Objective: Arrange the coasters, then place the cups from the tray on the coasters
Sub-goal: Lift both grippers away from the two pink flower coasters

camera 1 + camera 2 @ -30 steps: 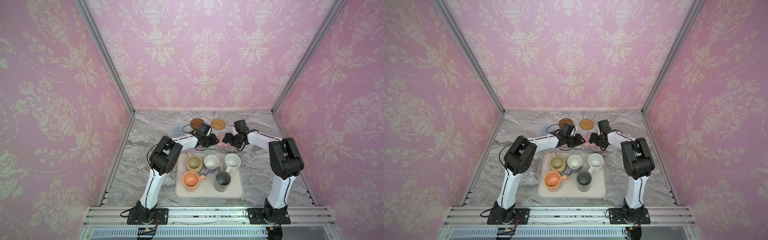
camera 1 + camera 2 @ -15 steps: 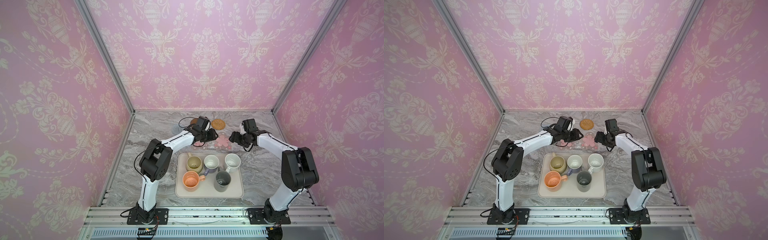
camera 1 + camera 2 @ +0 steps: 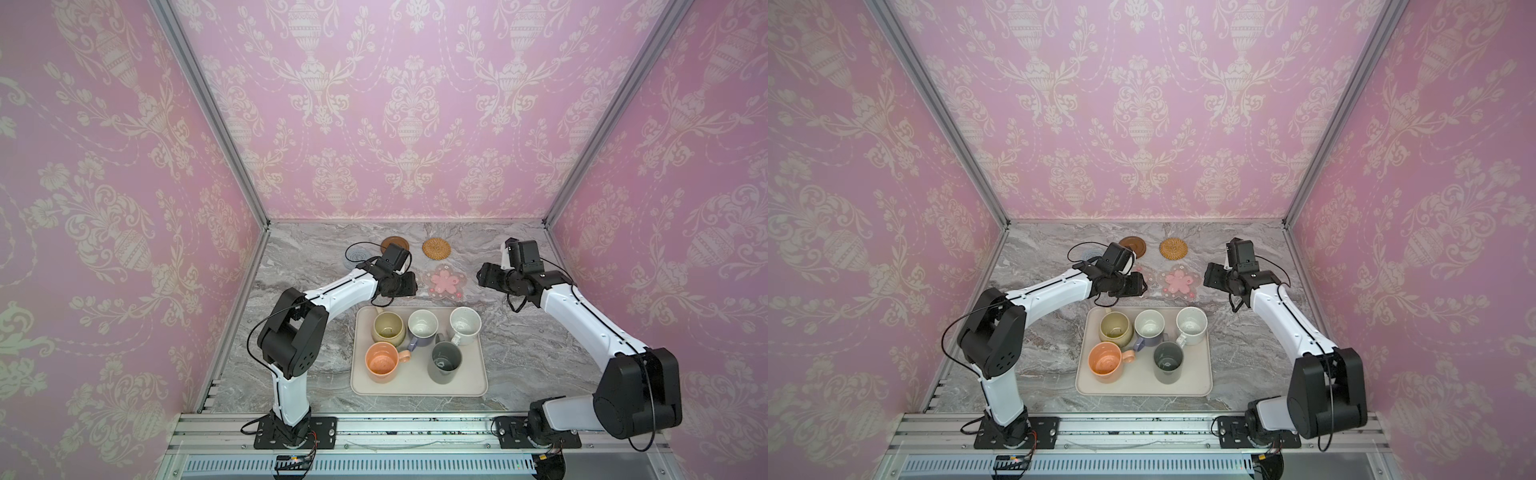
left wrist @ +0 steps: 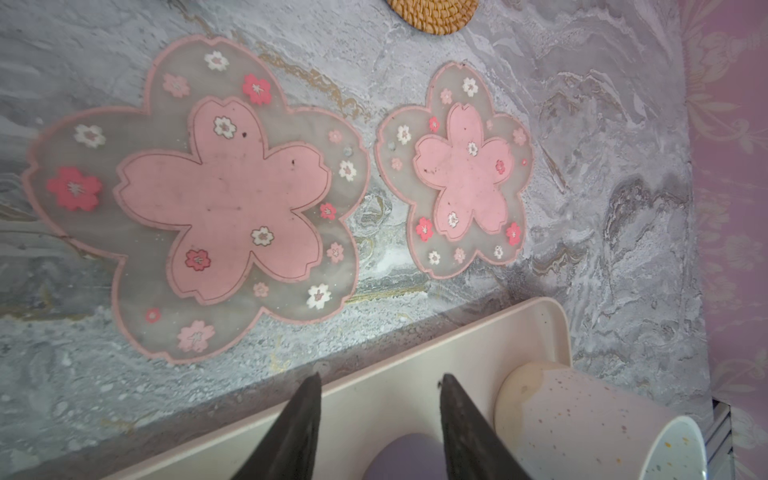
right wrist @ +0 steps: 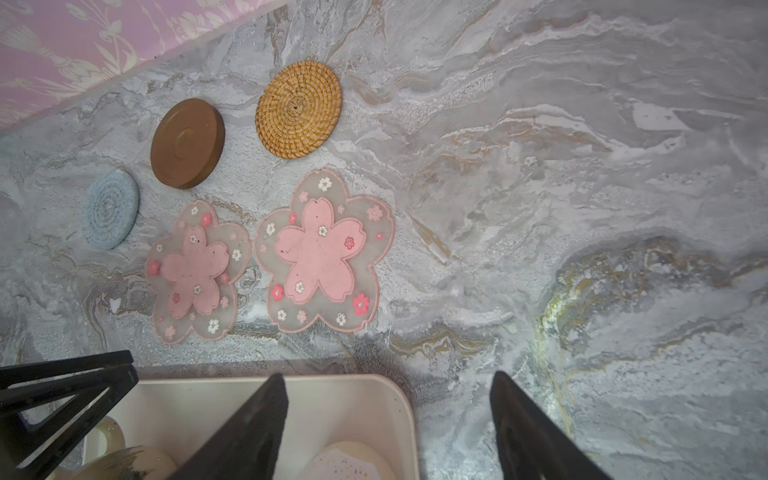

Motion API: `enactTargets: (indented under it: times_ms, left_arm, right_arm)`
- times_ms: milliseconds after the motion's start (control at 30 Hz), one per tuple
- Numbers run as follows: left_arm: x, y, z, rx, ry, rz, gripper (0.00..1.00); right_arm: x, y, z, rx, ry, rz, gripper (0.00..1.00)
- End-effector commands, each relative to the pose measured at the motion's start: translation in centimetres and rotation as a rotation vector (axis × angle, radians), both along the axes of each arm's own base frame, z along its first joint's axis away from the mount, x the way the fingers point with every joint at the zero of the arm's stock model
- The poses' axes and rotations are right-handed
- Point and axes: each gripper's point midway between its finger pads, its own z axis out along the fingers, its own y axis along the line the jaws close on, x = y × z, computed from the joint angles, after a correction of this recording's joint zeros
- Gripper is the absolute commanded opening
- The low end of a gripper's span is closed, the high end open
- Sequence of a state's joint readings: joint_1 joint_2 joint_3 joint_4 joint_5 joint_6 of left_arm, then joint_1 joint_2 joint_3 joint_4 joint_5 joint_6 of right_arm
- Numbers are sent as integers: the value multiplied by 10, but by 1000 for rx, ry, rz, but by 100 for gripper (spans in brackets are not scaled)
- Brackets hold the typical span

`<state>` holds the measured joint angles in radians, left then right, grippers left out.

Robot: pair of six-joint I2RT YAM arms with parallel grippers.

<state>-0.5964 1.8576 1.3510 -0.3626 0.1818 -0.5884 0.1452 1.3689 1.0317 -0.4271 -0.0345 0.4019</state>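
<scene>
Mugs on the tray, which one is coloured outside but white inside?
The lavender mug, middle of the back row on the tray, between the olive-yellow mug and white speckled mug; every other mug is one colour throughout.

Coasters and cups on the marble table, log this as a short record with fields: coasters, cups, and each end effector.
coasters: five, flat on the table beyond the tray: blue-grey woven round, brown disc, tan rattan round, two pink flower mats, not overlapping
cups: five, upright on the tray, none on a coaster: olive, lavender, white speckled, peach, dark grey
left end effector: open, empty, near the tray's far edge
right end effector: open, empty, right of the flower mats
</scene>
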Motion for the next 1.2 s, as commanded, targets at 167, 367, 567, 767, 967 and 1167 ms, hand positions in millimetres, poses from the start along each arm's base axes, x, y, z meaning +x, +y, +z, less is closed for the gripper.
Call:
enactTargets:
  times_ms: [167, 367, 567, 767, 967, 1167]
  left_arm:
    - [-3, 31, 25, 129, -80, -3, 50]
    - [2, 63, 32, 221, -113, 20, 50]
    - [22, 117, 28, 204, -76, 157, 50]
    - [40, 147, 26, 222, -85, 208, 50]
    - [65, 160, 22, 222, -93, 246, 47]
    - [99, 171, 14, 208, -69, 308, 45]
  right_arm:
    - [-18, -10, 0, -15, 14, -38, 79]
    - [-19, -9, 5, -1, 4, -50, 79]
    - [-6, 2, 15, 23, -15, -46, 79]
    - [9, 20, 18, 34, -8, -12, 78]
    - [25, 35, 27, 32, -16, 16, 78]
    - [30, 51, 25, 27, -9, 50, 78]
